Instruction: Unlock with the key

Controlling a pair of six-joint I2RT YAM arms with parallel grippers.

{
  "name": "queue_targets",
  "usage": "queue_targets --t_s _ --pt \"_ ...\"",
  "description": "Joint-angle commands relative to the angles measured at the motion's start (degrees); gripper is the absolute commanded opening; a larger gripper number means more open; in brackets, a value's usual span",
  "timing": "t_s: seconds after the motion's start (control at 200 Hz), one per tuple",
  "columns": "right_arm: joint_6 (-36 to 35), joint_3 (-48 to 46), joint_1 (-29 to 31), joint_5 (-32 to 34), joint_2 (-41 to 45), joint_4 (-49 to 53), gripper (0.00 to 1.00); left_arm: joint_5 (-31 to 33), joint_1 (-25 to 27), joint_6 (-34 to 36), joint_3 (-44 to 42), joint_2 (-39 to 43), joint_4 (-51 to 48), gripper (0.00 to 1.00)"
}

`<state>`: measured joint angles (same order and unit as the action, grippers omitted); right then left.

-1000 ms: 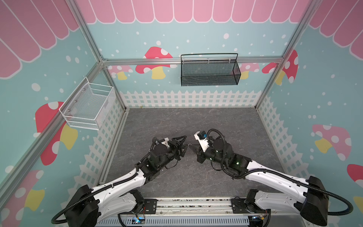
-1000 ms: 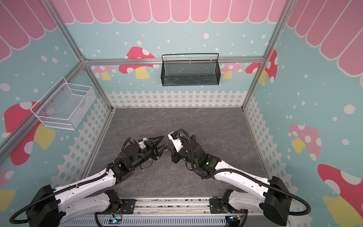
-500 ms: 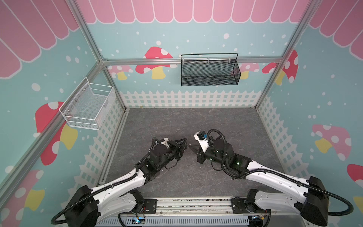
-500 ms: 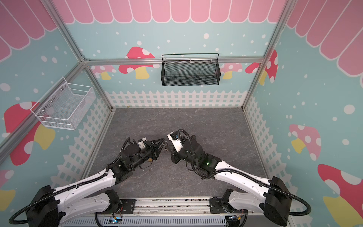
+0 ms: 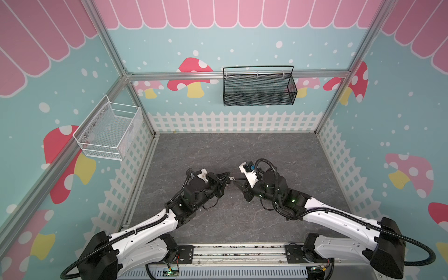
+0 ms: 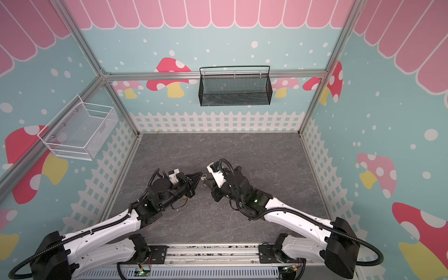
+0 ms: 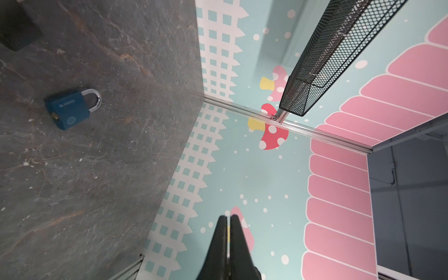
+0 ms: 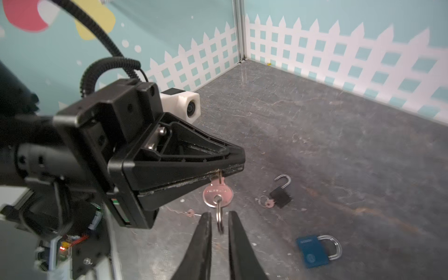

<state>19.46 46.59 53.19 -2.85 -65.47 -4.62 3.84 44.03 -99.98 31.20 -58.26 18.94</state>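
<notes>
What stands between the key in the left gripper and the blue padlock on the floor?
An open black padlock lies between the key and the blue padlock. The right gripper, jaws open, flanks the key's ring only.

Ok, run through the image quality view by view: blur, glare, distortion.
Both top views: sharp, evenly lit, with wide-angle lean in the frame posts. Left wrist view: crisp, a glint on the shackle of the blue padlock. Right wrist view: the key in the left gripper is fairly sharp; the fence print behind is smeared only towards the right edge.
</notes>
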Motion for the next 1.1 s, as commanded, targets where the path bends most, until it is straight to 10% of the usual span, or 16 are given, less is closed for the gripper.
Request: queue_targets --t_s 0.0,0.145,0.425,1.096 --pt "1.0 1.4 -1.0 -2.8 2.9 1.3 0.4 2.8 0.2 10.0 3.3 0.9 1.0 0.0" --pt "7.6 0.3 -8.1 -19.1 5.9 0.1 0.63 1.4 -0.1 24.6 5.3 -0.7 5.8 0.0" --pt "24.0 0.0 -21.0 -42.3 3.9 -12.5 0.65 -8.2 0.1 43.7 7.2 -7.8 19.6 0.0" --pt "29.8 -1.2 -23.8 -47.4 -2.6 -20.3 0.33 -12.8 0.9 50.7 10.9 -13.2 24.0 0.0"
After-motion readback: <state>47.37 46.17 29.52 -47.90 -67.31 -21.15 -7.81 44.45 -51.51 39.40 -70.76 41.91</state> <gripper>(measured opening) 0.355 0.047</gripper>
